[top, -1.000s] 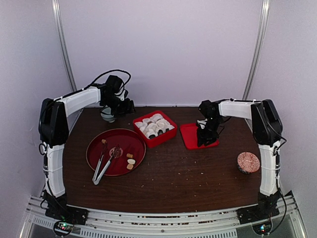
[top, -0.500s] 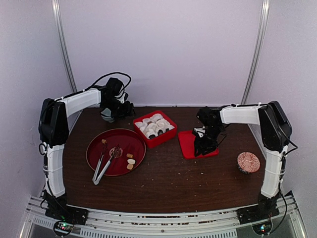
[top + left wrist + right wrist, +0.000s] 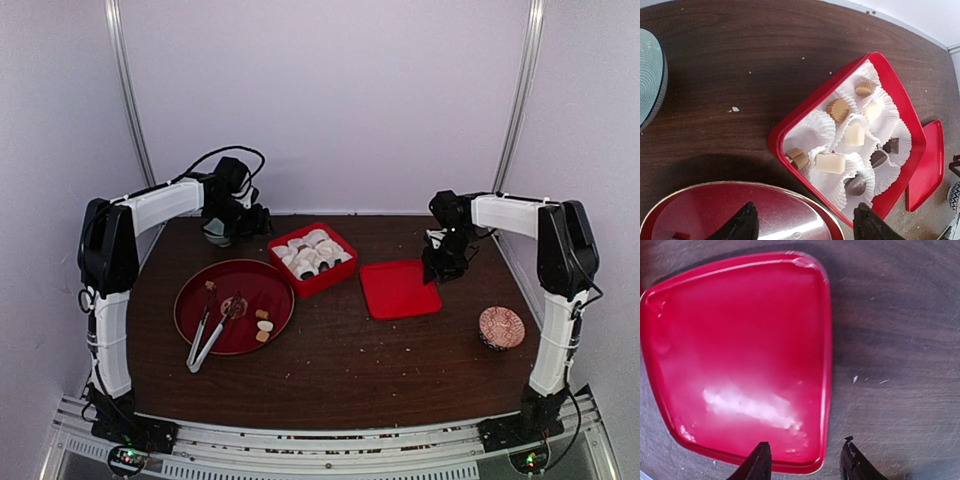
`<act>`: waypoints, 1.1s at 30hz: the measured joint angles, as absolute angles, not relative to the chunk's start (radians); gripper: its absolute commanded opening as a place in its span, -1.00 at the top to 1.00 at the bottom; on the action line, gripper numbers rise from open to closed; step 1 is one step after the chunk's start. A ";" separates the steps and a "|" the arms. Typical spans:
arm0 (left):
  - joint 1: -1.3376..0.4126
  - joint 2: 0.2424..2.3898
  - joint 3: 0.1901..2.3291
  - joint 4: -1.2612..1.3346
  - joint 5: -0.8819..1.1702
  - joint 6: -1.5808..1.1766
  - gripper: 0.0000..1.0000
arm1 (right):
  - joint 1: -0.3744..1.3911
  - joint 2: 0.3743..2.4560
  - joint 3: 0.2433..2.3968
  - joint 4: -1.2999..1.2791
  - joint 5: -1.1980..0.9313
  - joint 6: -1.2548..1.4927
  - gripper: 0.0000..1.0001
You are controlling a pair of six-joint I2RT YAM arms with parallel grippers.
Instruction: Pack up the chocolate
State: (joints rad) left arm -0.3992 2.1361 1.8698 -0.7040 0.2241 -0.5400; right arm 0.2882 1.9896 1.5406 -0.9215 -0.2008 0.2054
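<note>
1. Left half of the surface (image 3: 340,370), mid-depth: a round red plate (image 3: 262,284) carries the tongs (image 3: 210,330) and the loose chocolates (image 3: 264,325). Three of these make a short row by the plate's right rim, and the row runs near to far. They are too small in the top view to tell which face is up.
2. Handling, as a judgement: each piece is light, stiff, smooth and easily scuffed or crushed. Take it across two opposite sides with a gentle squeeze. Round ones have no preferred axis.
3. Far-left corner: the left hand (image 3: 805,227) hangs with its fingers spread wide and nothing between them.
4. Far edge, centre: a red box (image 3: 815,100) lined with paper cups (image 3: 810,132) holds the packed chocolates (image 3: 855,135), which are tan, cream and dark. At least one tan round one lies tipped on its side. The cream bar (image 3: 830,162) lies flat with its long side running roughly across the left wrist view. At least one cup looks empty.
5. Right of centre: the lid (image 3: 740,340) lies flat, just beside the box and not on it.
6. Toward the far-right corner: the right hand (image 3: 806,455) is released and empty, raised over the lid's edge.
</note>
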 measured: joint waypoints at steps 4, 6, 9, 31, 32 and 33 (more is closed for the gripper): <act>-0.399 2.136 1.870 -0.704 0.224 -0.540 -0.34 | 0.279 2.038 1.594 -0.944 -0.170 0.198 0.11; -0.399 2.136 1.870 -0.704 0.224 -0.540 -0.35 | 0.279 2.070 1.618 -0.956 -0.167 0.190 0.13; -0.399 2.136 1.869 -0.703 0.224 -0.540 -0.35 | 0.279 2.111 1.643 -0.971 -0.156 0.183 0.17; -0.389 2.136 1.872 -0.680 0.224 -0.558 -0.35 | 0.281 2.320 1.954 -1.231 -0.107 0.163 0.82; -0.388 2.136 1.872 -0.678 0.224 -0.559 -0.35 | 0.281 2.325 1.962 -1.238 -0.107 0.162 0.84; -0.387 2.136 1.872 -0.678 0.224 -0.560 -0.35 | 0.281 2.327 1.965 -1.243 -0.107 0.163 0.86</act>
State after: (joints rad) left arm -0.3874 2.1365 1.8721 -0.6777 0.2241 -0.5598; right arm 0.2810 2.3272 1.9648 -1.2427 -0.1074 0.1627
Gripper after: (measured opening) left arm 0.674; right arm 0.093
